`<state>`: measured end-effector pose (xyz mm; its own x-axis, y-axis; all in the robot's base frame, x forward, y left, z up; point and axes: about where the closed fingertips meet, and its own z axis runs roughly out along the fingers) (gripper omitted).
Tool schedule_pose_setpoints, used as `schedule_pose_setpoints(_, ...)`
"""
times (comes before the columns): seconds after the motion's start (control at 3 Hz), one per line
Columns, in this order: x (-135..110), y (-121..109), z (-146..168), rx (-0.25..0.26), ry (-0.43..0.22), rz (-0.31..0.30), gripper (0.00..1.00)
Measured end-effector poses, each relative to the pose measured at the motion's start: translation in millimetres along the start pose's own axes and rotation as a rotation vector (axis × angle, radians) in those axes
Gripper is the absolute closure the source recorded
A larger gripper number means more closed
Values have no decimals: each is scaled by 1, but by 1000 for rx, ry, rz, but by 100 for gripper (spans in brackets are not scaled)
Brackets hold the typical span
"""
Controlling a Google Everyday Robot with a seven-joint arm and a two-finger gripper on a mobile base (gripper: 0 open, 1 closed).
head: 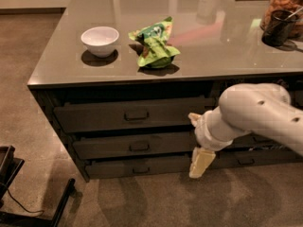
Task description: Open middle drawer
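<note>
The middle drawer (109, 146) is a wide dark grey-brown front with a small loop handle (139, 147) at its centre. It sits between a taller top drawer (94, 117) and a slimmer bottom drawer (118, 168) in the counter's left stack. All three fronts stand slightly out from the frame. My gripper (199, 148), cream-coloured at the end of the white arm (258, 112), hangs in front of the drawers' right end. It is to the right of the middle handle and apart from it, holding nothing that shows.
On the grey countertop (57, 65) are a white bowl (100, 40) and a green crumpled bag (155, 48). A dark cup (279, 27) and a jar stand at the back right. A black chair base (28, 202) sits on the floor at lower left.
</note>
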<state>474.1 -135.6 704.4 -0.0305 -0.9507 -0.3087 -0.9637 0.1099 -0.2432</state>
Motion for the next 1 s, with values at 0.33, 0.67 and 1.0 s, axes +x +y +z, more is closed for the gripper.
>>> schedule_pose_setpoints(0.33,0,-2,43,30,-46,-36,0)
schedule_pose_setpoints(0.67,-1,-10,80,62,-93,-54,0)
schedule_pose_setpoints(1.0,2,-19,127,65,-131,-45,0)
